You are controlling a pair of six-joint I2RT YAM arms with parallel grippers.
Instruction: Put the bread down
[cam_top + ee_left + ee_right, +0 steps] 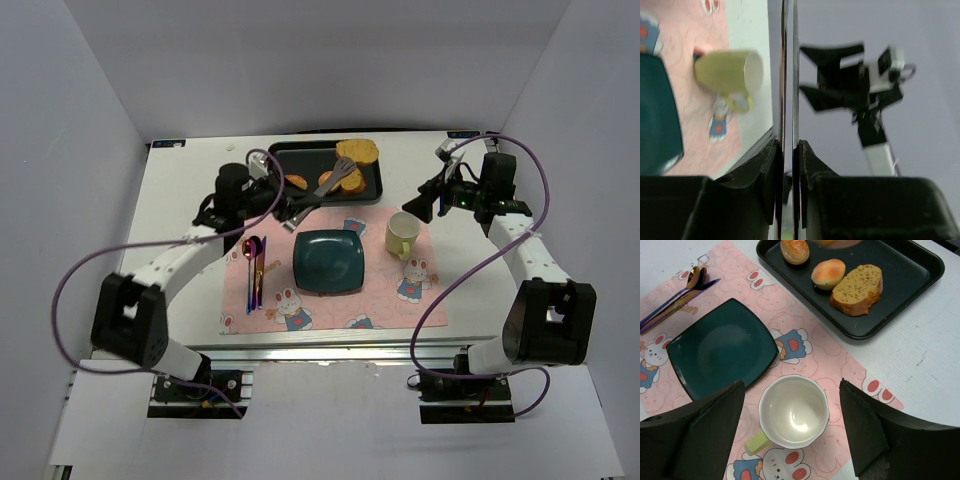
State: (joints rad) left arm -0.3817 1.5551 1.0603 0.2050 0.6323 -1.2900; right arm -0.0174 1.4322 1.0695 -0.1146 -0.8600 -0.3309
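Three pieces of bread (857,289) lie in the tray (910,265). Your left claw (788,160) grips tongs (325,190) over them; right claw (791,390) stands wide. A fourth piece is pinched and lifted clear; lower it onto the plate (328,262).

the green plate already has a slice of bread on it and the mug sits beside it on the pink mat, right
Not quite: the green plate is empty. The bread slice lies on the black tray, as the right wrist view shows. The mug does sit beside the plate on the pink mat.
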